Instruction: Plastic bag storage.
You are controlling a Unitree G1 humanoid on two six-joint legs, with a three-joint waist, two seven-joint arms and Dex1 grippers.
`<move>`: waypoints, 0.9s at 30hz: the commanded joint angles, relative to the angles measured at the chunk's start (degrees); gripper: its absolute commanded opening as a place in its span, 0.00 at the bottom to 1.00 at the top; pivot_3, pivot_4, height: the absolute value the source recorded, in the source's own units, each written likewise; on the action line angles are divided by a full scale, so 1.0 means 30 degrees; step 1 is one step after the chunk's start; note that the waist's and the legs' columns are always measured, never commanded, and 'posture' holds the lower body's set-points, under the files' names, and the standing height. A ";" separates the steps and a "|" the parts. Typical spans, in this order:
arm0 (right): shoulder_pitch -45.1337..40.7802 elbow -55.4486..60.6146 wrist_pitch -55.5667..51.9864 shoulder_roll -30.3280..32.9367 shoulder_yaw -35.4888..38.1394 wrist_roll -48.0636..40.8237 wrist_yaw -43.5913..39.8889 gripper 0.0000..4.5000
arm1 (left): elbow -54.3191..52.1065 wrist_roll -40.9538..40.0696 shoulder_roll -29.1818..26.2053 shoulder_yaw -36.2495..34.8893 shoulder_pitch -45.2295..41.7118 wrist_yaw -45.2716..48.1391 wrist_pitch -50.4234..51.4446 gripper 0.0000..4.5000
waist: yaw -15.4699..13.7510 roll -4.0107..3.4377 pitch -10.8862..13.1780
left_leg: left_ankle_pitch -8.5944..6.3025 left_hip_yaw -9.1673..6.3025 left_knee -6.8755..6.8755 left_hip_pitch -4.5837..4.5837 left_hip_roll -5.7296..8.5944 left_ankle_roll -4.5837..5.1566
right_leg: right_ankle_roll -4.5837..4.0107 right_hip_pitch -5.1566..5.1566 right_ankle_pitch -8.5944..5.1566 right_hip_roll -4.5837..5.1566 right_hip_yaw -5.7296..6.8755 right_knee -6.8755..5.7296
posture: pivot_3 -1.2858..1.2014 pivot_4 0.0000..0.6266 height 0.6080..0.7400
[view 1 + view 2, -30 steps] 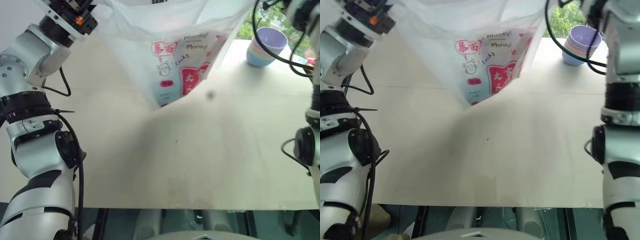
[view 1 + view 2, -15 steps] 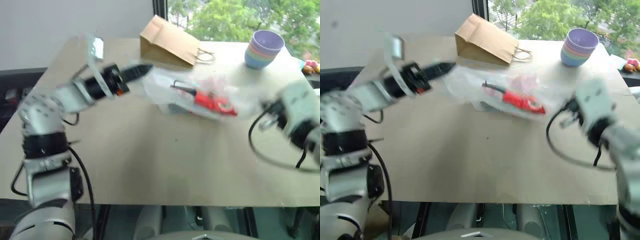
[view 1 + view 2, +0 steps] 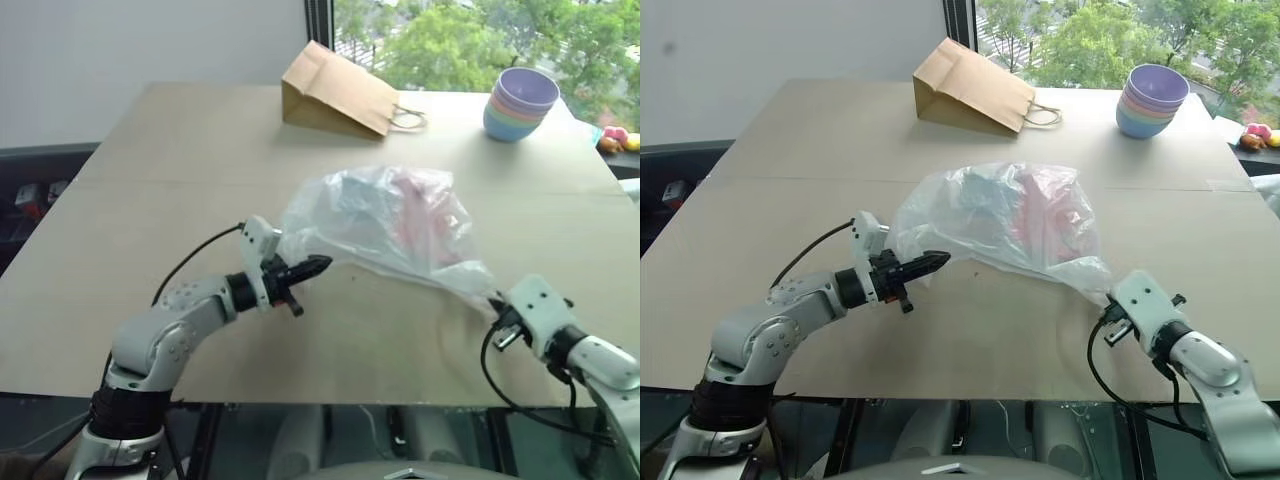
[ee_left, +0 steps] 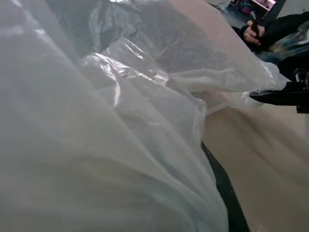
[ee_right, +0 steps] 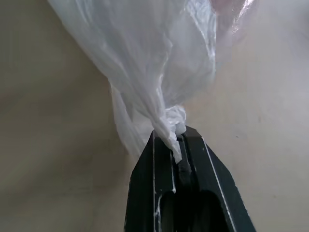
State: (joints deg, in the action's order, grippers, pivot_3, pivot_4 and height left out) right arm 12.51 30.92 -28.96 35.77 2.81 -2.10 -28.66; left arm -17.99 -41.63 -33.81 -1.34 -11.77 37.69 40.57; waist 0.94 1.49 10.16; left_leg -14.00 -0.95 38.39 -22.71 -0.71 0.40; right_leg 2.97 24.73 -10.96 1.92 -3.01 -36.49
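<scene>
Plastic bag [image 3: 385, 220]: thin, crinkly, translucent whitish, pink printing showing faintly through one face; billowed with air, resting on wooden table [image 3: 200, 140] near centre, stretched between both grippers. Left gripper [image 3: 305, 270]: at 9 o'clock of bag, black fingers closed, pinching bag's near-left edge; film draped over the fingers in left wrist view. Right gripper [image 5: 176, 145]: at 4 o'clock of bag, near table's front edge, jaws clamped on a twisted, bunched corner [image 5: 171, 121] of film, seen clearly in right wrist view. Brown paper bag [image 3: 335, 92]: lying on its side at 12 o'clock of plastic bag, well apart, handles toward the bowls. Stack of pastel bowls [image 3: 518, 103]: at 1 o'clock, far right corner of table, well apart. Risks, judged: trapped air likely to resist flattening or folding, causing bag to spring back; thin film liable to slip from either pinch, particularly the left, where only an edge appears caught; tension between grippers possibly tearing the twisted corner; right gripper close to table's front edge, so a released corner could slide off; uneven pull could skew any fold.
</scene>
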 commanded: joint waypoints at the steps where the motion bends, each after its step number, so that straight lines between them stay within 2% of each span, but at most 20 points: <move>1: -0.1518 -0.0649 0.1540 -0.0133 0.0264 -0.0071 -0.0089 0.00 | 0.0067 0.0704 -0.0124 -0.0610 -0.0181 0.0499 -0.1191 0.00 | 0.0065 -0.0006 0.0004 | -0.0001 -0.0004 -0.0002 -0.0003 -0.0005 0.0001 | 0.0000 0.0000 0.0000 -0.0007 0.0003 0.0005 | 0.52 0.24 1.00; 2: -0.1641 -0.0413 0.1879 -0.0308 0.0817 -0.0743 -0.0358 0.00 | -0.0071 0.0082 -0.0304 -0.1151 -0.0015 0.1008 -0.1004 0.00 | 0.0080 -0.0009 0.0006 | -0.0001 0.0012 -0.0003 -0.0008 -0.0006 0.0001 | 0.0002 0.0014 0.0001 -0.0012 -0.0012 0.0004 | 0.52 0.24 1.00; 3: -0.1507 -0.0035 0.2145 -0.0477 0.1415 -0.1659 -0.0809 0.13 | -0.0173 -0.0541 -0.0356 -0.1715 0.0151 0.1266 -0.0739 0.12 | 0.0052 -0.0007 0.0006 | -0.0001 0.0015 -0.0010 -0.0018 -0.0010 0.0002 | 0.0002 0.0024 0.0001 -0.0016 -0.0014 0.0002 | 0.52 0.24 1.00; 4: -0.1228 0.0414 0.2250 -0.0616 0.2020 -0.2522 -0.1210 0.19 | -0.0289 -0.0955 -0.0431 -0.2158 0.0397 0.1465 -0.0581 0.17 | 0.0020 -0.0008 0.0005 | -0.0002 0.0003 -0.0014 -0.0020 -0.0024 0.0003 | 0.0001 0.0024 0.0000 -0.0028 -0.0005 0.0002 | 0.52 0.24 1.00; 6: -0.0393 0.1320 0.2339 -0.0559 0.3033 -0.3954 -0.2150 0.40 | -0.0525 -0.1128 -0.0603 -0.2794 0.1063 0.1822 -0.0805 0.39 | -0.0003 -0.0008 0.0005 | -0.0020 -0.0005 -0.0027 -0.0025 -0.0045 0.0023 | -0.0007 0.0023 -0.0009 -0.0046 -0.0001 0.0005 | 0.52 0.24 1.00; 7: 0.0182 0.1825 0.2313 -0.0486 0.3649 -0.4711 -0.2658 0.43 | -0.0662 -0.1039 -0.0650 -0.3146 0.1490 0.1940 -0.1123 0.39 | -0.0040 -0.0011 0.0004 | -0.0029 -0.0004 -0.0029 -0.0026 -0.0048 0.0034 | -0.0003 0.0022 -0.0025 -0.0045 0.0000 0.0005 | 0.52 0.24 1.00; 8: 0.0892 0.2409 0.2073 -0.0449 0.4420 -0.5715 -0.3180 0.61 | -0.0766 -0.0792 -0.0707 -0.3560 0.2021 0.2168 -0.1682 0.56 | -0.0062 -0.0013 0.0002 | -0.0048 -0.0002 -0.0032 -0.0035 -0.0046 0.0058 | 0.0014 0.0022 -0.0050 -0.0039 -0.0001 0.0008 | 0.52 0.24 1.00; 11: 0.2971 0.3709 0.1446 -0.0192 0.6503 -0.7974 -0.4356 0.93 | -0.0629 0.0675 -0.1085 -0.4355 0.3836 0.3035 -0.3848 0.86 | -0.0066 -0.0012 0.0001 | -0.0065 0.0010 -0.0032 -0.0052 -0.0047 0.0081 | 0.0021 0.0010 -0.0055 -0.0022 -0.0001 0.0061 | 0.52 0.24 1.00; 12: 0.3426 0.3897 0.1481 -0.0179 0.7031 -0.8343 -0.4495 1.00 | -0.0535 0.1087 -0.1173 -0.4462 0.4251 0.3244 -0.4447 0.98 | -0.0065 -0.0010 0.0001 | -0.0069 0.0026 -0.0033 -0.0052 -0.0049 0.0086 | 0.0021 0.0010 -0.0055 -0.0014 -0.0004 0.0081 | 0.52 0.24 1.00; 18: 0.5032 0.3279 0.2007 -0.0194 1.0260 -0.9606 -0.4916 1.00 | -0.0418 0.3820 -0.2018 -0.4063 0.8186 0.5837 -0.8477 0.99 | 0.0024 -0.0036 -0.0020 | -0.0077 0.0140 -0.0022 0.0003 -0.0187 0.0083 | 0.0026 -0.0009 -0.0057 -0.0001 -0.0022 0.0131 | 0.52 0.24 1.00; 22: 0.3999 0.0073 0.3460 0.0720 1.0476 -0.8037 -0.5168 1.00 | -0.1124 0.3925 -0.1816 -0.4060 0.9566 0.6005 -0.8886 0.99 | 0.0006 -0.0015 -0.0032 | -0.0086 0.0158 -0.0025 -0.0017 -0.0208 0.0086 | 0.0026 -0.0004 -0.0057 0.0019 -0.0014 0.0202 | 0.52 0.24 1.00; 27: 0.3421 -0.2525 0.4590 0.2025 1.0582 -0.8055 -0.7109 1.00 | -0.1678 0.3579 -0.1613 -0.4550 1.0111 0.5586 -0.8736 0.99 | -0.0080 -0.0062 -0.0033 | -0.0112 0.0173 -0.0036 -0.0025 -0.0200 0.0128 | 0.0026 0.0001 -0.0058 0.0034 -0.0006 0.0206 | 0.52 0.24 1.00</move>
State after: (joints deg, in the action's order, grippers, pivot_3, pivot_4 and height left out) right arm 22.61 23.46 -17.06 41.17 32.55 -26.08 -48.17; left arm -20.20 -29.57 -38.62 -13.11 18.47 54.79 14.71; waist 0.70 1.30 10.06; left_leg -14.35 -0.44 38.26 -22.80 -1.29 0.82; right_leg 3.04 24.74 -11.13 2.00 -3.01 -35.87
